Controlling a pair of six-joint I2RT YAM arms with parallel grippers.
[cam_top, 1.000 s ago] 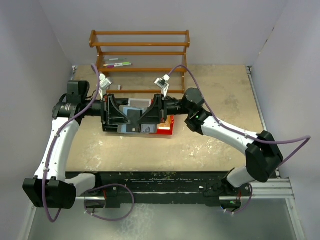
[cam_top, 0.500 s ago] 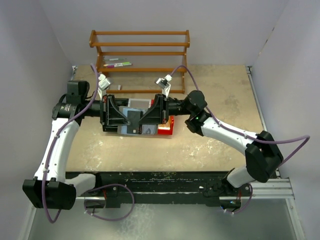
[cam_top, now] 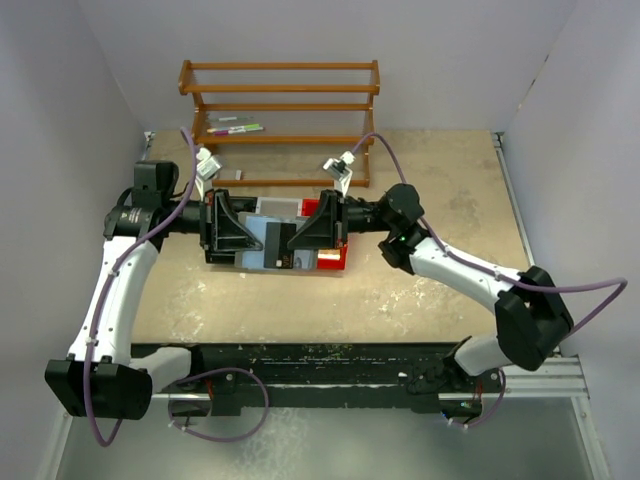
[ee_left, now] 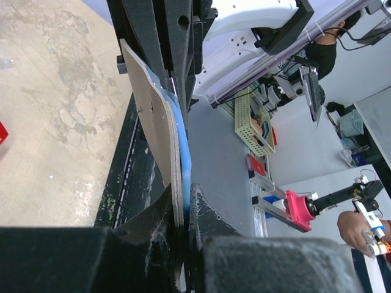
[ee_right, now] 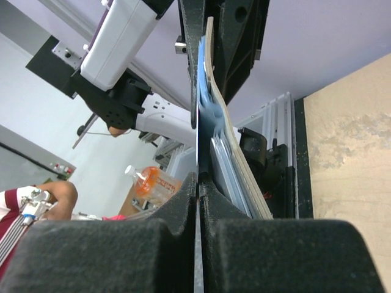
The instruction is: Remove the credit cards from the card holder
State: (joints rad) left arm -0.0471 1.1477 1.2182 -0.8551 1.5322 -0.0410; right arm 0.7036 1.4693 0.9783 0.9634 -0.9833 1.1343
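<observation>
Card holder (cam_top: 262,236) over mottled beige table (cam_top: 450,185), pale lilac walls (cam_top: 90,80) around.

This is looking like a robotics lab. Pale panels (cam_top: 90,90) are boxing in the table (cam_top: 450,200), and an aluminium rail (cam_top: 540,375) is running along the table's near edge. Beyond the table, a person's arm (ee_right: 55,195), a pink-clamped metal frame (ee_left: 297,207), a pale green basket (ee_left: 250,122) and a bottle (ee_right: 148,180) of orange liquid are showing.

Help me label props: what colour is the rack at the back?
The rack is orange-brown, clearest in the top external view.
</observation>
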